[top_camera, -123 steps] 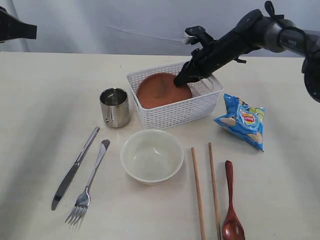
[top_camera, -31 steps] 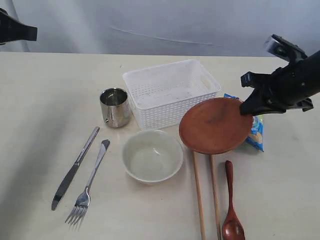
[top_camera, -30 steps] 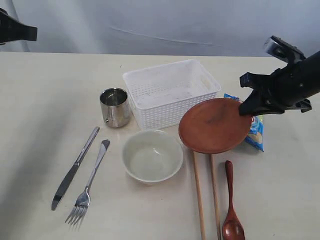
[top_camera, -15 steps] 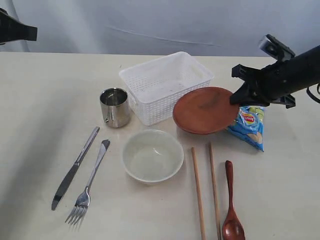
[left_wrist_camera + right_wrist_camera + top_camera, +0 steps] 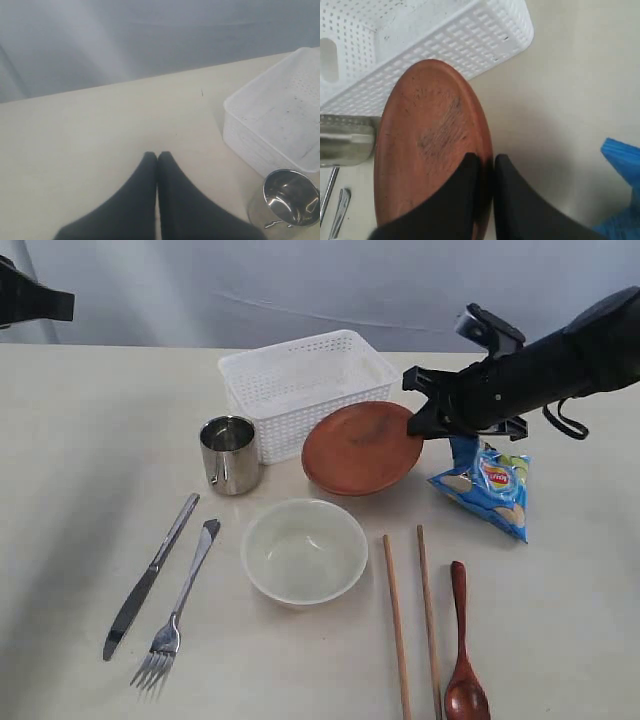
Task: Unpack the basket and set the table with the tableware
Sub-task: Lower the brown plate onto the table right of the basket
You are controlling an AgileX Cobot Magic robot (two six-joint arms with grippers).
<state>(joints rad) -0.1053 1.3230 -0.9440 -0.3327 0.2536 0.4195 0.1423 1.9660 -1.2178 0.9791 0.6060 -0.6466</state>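
Inside right tool (image 5: 486,160), plate (image 5: 427,145) rim (beside basket (image 5: 445,42))

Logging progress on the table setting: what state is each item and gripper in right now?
basket: upright, empty
plate: tilted, held by its rim
right gripper: shut on plate
left gripper: shut, empty
bowl: upright, empty
cup: upright, empty
knife: lying flat
fork: lying flat
chopsticks: lying flat, side by side
spoon: lying flat
chips bag: lying flat, looks unopened

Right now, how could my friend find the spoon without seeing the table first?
Start at the cream bowl on the table. To its right lie two pale chopsticks, then the spoon. Unlike those straight sticks, it is dark reddish-brown with a rounded scoop.
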